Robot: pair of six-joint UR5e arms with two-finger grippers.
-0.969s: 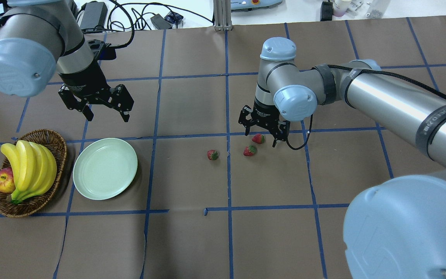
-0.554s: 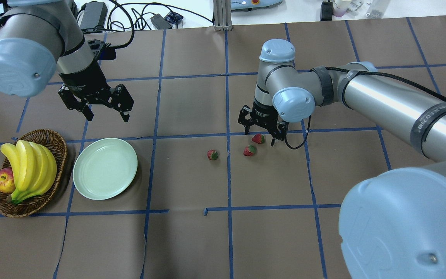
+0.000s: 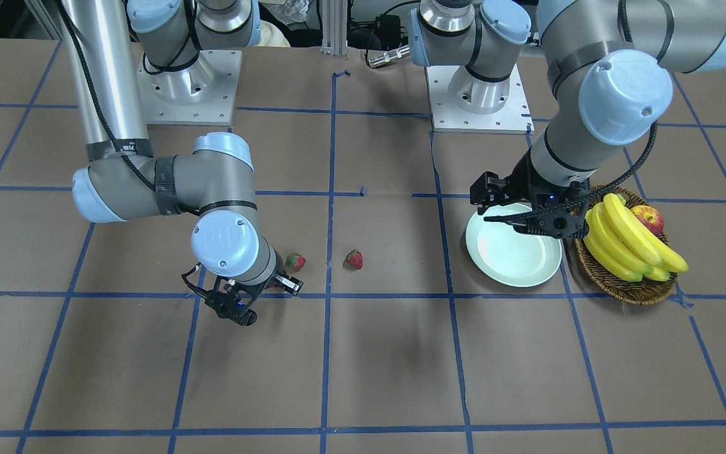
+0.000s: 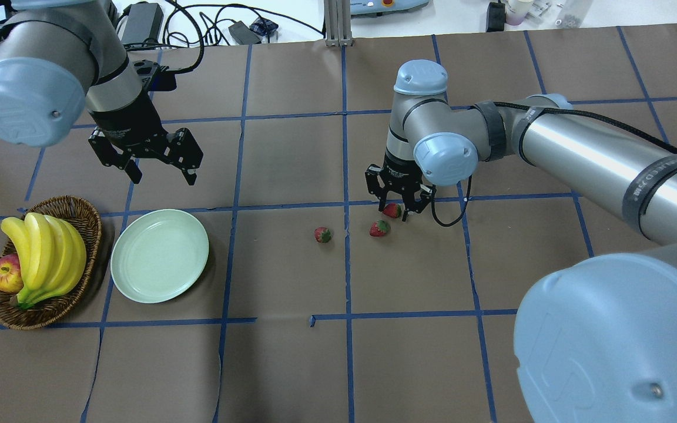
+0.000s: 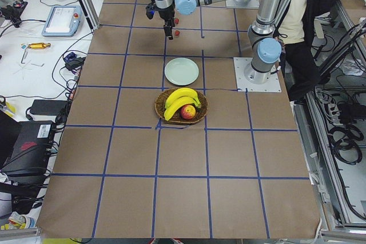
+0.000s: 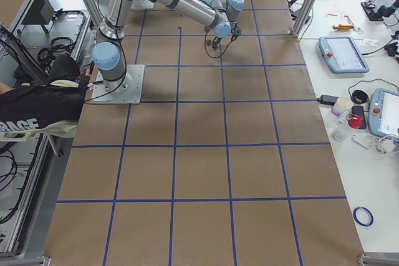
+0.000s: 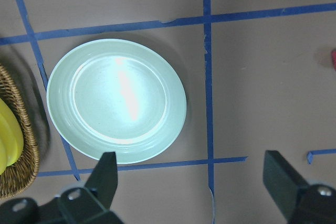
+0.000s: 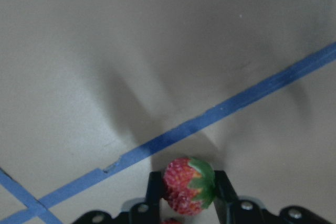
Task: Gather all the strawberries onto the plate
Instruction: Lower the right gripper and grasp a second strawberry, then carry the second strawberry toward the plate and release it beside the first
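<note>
Three strawberries lie right of the table's middle: one (image 4: 322, 235) alone, one (image 4: 379, 228) further right, and one (image 4: 392, 210) between the fingers of my right gripper (image 4: 395, 211). The right wrist view shows the right gripper (image 8: 188, 192) shut on that strawberry (image 8: 188, 184), low at the table. In the front view two strawberries (image 3: 295, 261) (image 3: 354, 259) show; the third is hidden behind the right gripper (image 3: 256, 301). The pale green plate (image 4: 159, 255) lies at the left. My left gripper (image 4: 162, 175) hangs open and empty above the plate's far side, which shows in the left wrist view (image 7: 116, 100).
A wicker basket (image 4: 83, 214) with bananas (image 4: 44, 252) and an apple (image 4: 4, 275) stands just left of the plate. Cables and power bricks (image 4: 141, 23) lie beyond the table's far edge. Brown paper with blue tape lines covers the table.
My right gripper's fingers have come together from wide open onto the far strawberry. The left arm and the other things have not moved.
</note>
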